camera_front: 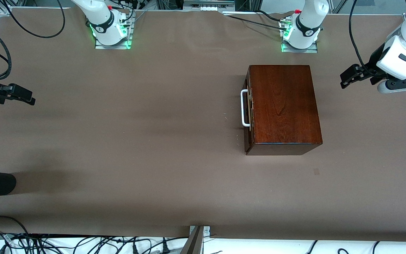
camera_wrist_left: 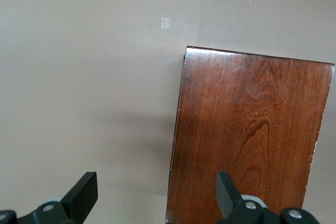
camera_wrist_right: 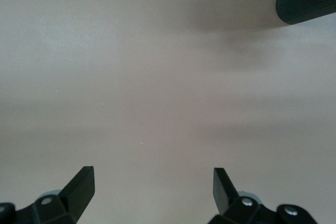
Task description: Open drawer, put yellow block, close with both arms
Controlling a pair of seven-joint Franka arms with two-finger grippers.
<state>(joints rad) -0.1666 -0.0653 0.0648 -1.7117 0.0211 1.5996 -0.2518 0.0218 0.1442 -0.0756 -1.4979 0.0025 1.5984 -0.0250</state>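
the drawer (camera_front: 247,107) sits shut in the wooden box (camera_front: 284,106) toward the left arm's end of the table (camera_front: 136,141), while the left gripper (camera_front: 347,79) and right gripper (camera_front: 25,97) wait over opposite table ends, fingers apart.

Looks like a robotics lab. Two white robot arms (camera_front: 104,21) bolted on metal base plates (camera_front: 113,44) with green status lights, along one edge of a wide desk (camera_front: 136,141) covered with plain brown sheet. Black cables (camera_front: 65,243) tangled at the edge nearest the front camera, more cables and aluminium frame bars (camera_front: 206,4) by the bases. No home or shop furniture, only test equipment.
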